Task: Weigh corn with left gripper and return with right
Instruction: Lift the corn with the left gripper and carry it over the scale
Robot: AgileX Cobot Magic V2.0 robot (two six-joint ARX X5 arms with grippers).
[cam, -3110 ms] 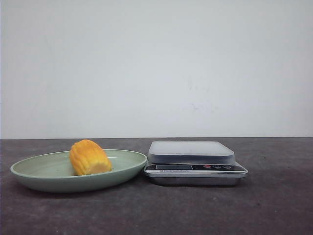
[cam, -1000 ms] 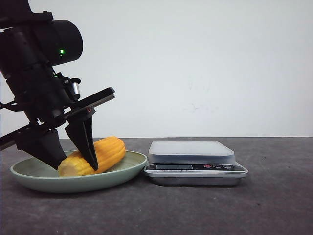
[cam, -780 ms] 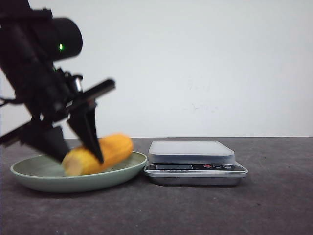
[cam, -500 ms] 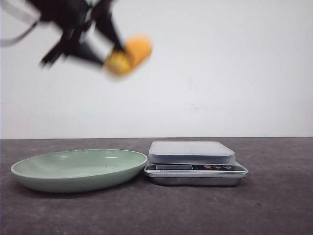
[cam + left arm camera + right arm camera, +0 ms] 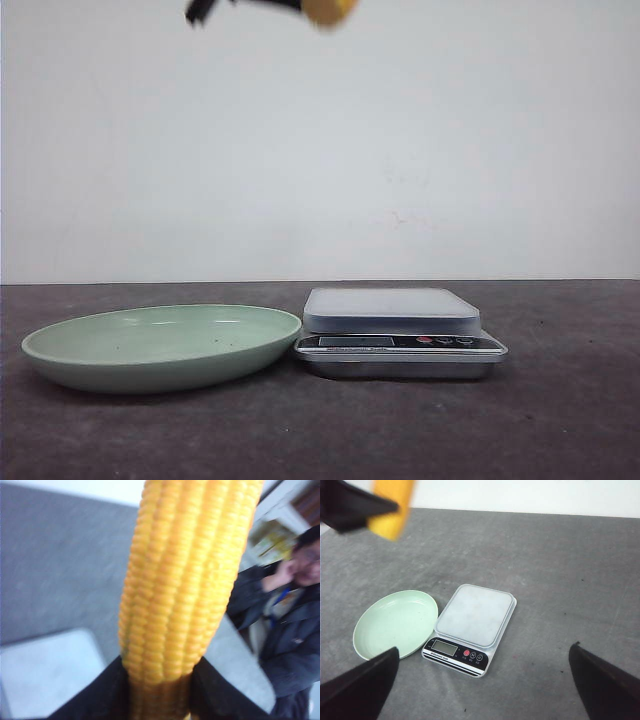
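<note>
Pale green plate (image 5: 160, 345) sits bare on the grey surface (image 5: 320, 430), just left of the scale (image 5: 398, 330). Corn (image 5: 187, 580) is clamped in the left end effector (image 5: 160, 690), raised high above the plate, presumably to clear its rim before crossing to the scale. Right end effector (image 5: 485, 680) hovers high over the scale, fingers spread wide, holding nothing.

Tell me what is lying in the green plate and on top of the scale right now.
Nothing on either: the green plate and the scale platform are bare. The corn is held high above them in the left gripper. What is beneath the plate and scale is hidden.
</note>
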